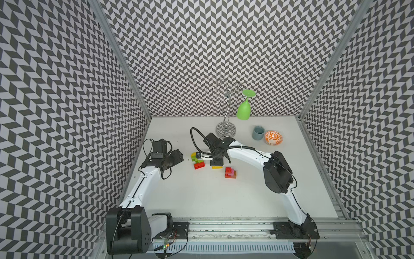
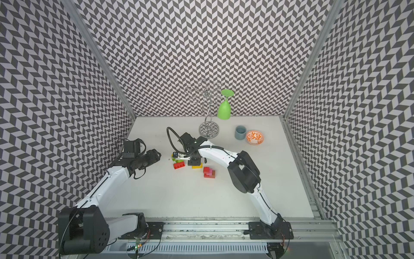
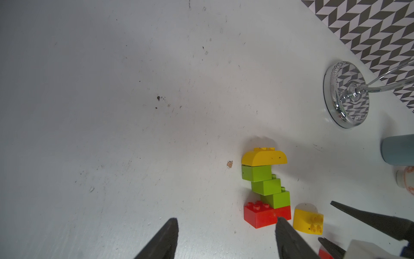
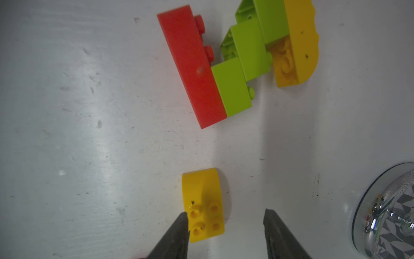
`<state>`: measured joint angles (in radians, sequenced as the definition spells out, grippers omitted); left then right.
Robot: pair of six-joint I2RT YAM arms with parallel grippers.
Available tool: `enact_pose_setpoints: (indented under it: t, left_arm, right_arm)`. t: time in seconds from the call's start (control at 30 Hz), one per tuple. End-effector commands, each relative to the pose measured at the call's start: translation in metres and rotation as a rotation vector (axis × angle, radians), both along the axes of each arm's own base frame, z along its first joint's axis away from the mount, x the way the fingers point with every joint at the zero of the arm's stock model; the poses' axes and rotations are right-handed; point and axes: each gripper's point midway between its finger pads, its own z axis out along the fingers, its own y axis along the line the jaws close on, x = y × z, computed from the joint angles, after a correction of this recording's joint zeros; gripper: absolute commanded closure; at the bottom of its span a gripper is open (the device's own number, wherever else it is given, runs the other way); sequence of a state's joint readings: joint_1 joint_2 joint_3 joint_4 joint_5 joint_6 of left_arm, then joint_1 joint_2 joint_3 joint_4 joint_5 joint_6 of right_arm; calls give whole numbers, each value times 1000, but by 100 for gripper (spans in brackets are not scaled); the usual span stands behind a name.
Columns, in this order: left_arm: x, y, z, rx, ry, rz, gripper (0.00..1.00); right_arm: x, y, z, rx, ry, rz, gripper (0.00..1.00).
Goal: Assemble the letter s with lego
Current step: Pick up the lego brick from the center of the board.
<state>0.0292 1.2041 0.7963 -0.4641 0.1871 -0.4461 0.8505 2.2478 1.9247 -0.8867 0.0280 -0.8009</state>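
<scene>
A joined lego piece lies flat on the white table (image 1: 201, 197): a long red brick (image 3: 266, 215), three lime green bricks (image 3: 266, 187) stepped above it, and a rounded yellow brick (image 3: 264, 158) at the far end. The same piece shows in both top views (image 1: 197, 160) (image 2: 178, 160). A loose rounded yellow brick (image 4: 203, 201) (image 1: 217, 167) lies just beyond the open fingertips of my right gripper (image 4: 226, 213) (image 1: 216, 163), not between them. My left gripper (image 3: 226, 222) (image 1: 179, 160) is open and holds nothing, one fingertip near the red brick. A red, pink and brown stack (image 1: 230, 172) sits nearer the front.
At the back stands a chrome glass rack (image 1: 226, 130) with a green goblet (image 1: 244, 109) hanging upside down from it. Right of the rack are a grey-blue cup (image 1: 258, 132) and an orange patterned bowl (image 1: 273, 138). Patterned walls enclose three sides.
</scene>
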Motion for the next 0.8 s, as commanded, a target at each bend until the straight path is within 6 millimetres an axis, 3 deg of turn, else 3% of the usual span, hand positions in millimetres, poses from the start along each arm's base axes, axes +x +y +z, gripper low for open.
enact_pose_setpoints:
  t: [0.0, 0.6, 0.77]
  left_arm:
    - [1, 0, 0, -11, -13, -4, 28]
    - [1, 0, 0, -21, -12, -5, 28]
    - [1, 0, 0, -22, -12, -5, 28]
  right_arm:
    - [3, 4, -5, -7, 0, 16, 45]
    - [-10, 3, -44, -44, 88, 42, 45]
    - [-7, 6, -45, -41, 83, 40, 55]
